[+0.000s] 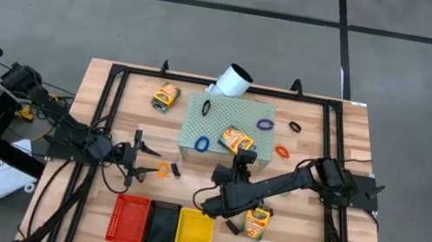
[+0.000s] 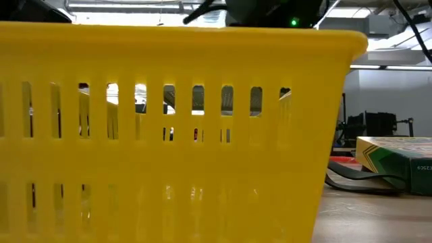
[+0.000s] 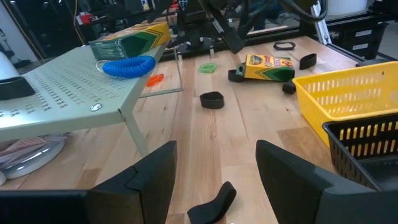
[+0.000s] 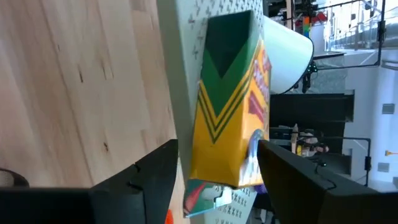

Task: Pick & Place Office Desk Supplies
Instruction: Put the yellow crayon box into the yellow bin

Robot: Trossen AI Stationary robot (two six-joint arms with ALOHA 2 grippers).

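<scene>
The wooden surface (image 1: 336, 141) is carrying a pale green perforated stand (image 1: 207, 120) and three baskets, the yellow basket (image 1: 194, 233) nearest the right arm. The right end effector (image 1: 241, 162) is reaching to the stand's near edge, its fingers standing wide on either side of a crayon box (image 4: 227, 99) lying there, not yet gripping it. The box may slide off the edge or pivot if only one finger meets it first. The left end effector (image 3: 214, 177) is hovering half-open and empty beside the stand, a black clip (image 3: 212, 99) ahead of it.
</scene>
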